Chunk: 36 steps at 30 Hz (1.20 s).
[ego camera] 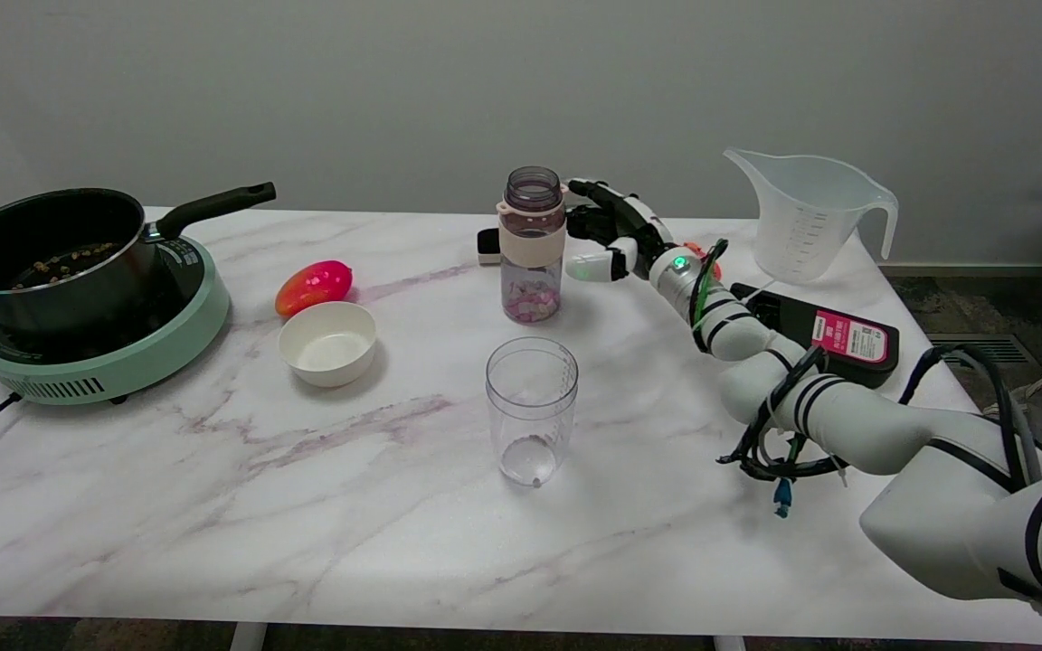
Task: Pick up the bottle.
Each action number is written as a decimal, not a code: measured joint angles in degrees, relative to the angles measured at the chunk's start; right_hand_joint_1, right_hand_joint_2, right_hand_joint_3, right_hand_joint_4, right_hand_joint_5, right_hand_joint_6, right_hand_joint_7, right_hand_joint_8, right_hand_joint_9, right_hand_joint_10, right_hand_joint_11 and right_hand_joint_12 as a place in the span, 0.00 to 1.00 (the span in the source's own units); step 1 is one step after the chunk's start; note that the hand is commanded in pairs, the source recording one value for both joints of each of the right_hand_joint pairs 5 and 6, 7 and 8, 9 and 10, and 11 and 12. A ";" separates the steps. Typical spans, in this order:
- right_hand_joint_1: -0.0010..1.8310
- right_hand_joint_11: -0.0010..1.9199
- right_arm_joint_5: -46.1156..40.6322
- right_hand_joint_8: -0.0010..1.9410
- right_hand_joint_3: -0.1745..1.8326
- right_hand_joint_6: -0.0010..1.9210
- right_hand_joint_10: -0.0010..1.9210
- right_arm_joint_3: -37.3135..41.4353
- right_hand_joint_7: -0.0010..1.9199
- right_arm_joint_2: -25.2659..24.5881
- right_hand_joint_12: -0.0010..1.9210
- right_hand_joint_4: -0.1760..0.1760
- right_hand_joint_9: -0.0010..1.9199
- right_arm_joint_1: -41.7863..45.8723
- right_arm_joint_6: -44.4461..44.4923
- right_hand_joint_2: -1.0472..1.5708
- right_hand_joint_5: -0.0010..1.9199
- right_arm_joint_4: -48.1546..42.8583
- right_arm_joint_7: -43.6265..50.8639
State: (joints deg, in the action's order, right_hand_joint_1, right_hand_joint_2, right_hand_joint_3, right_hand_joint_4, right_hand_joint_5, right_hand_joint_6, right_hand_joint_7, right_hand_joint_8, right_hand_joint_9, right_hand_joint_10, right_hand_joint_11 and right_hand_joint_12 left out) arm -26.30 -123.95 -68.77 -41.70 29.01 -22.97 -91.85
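right hand positioned beside upright bottle

the bottle is seen standing upright on the marble table, towards the far middle of the surface. it is open at the top, a beige band is fitted around its upper body, and pink and white pieces are contained in its lower part.

the right hand is located just beside the bottle, on its right side in the head view. the fingers are spread and extended towards the bottle, the upper ones near the neck and the thumb lower, near the band. nothing is held by the hand. whether a fingertip is touching the bottle cannot be determined from this view. a green light is shown at the wrist.

a clear cup is placed upright on the near side of the bottle, well apart from it. a white bowl is set to the left, with a red fruit just behind it. a black pan is seated on a green cooker at the left edge. a clear measuring jug is located at the far right, and a black device with a red label is laid flat near it, partly covered by the arm.
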 measured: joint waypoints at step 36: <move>0.71 0.20 -1.73 0.32 0.70 0.12 0.24 -0.76 0.32 -3.74 0.20 0.50 0.24 -0.58 2.12 0.10 0.12 -0.07 3.52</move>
State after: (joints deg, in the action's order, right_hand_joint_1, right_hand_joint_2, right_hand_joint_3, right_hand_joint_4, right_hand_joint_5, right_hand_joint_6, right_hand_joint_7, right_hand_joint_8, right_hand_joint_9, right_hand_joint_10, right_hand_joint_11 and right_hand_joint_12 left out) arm -28.03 -124.71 -72.52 -42.28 31.12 -23.04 -88.33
